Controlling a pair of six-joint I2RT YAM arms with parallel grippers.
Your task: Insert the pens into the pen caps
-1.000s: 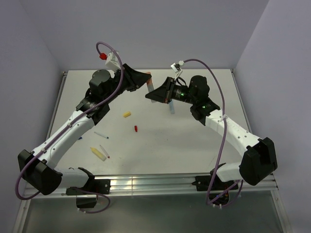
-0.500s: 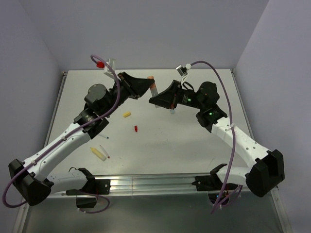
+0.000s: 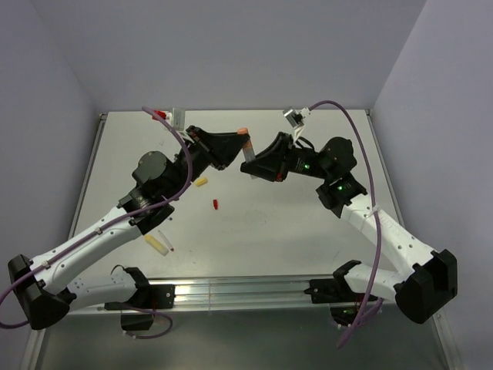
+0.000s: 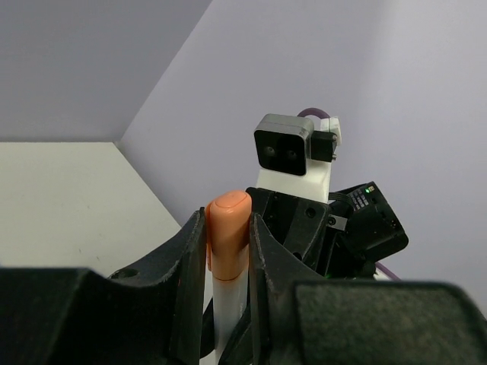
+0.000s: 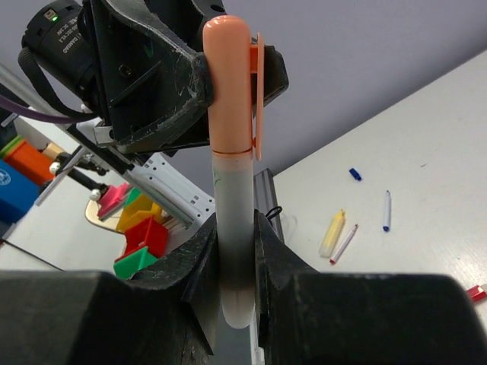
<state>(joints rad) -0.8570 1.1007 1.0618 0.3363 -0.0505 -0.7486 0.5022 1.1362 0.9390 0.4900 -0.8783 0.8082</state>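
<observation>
1. My left jaws grip the stubby orange plastic cap.
2. My right jaws clamp the pale marker barrel above the desk.
3. Cap and barrel share one long axis, and the cap end points away from my right jaws.

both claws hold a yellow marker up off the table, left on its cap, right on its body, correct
Not yellow: the marker is orange, as the right wrist view shows. The left claw grips its cap, the right claw its body.

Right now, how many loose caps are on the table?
3: yellow cap and red cap, centre of the top view; dark blue cap, right wrist view. Others may be hidden.
</observation>
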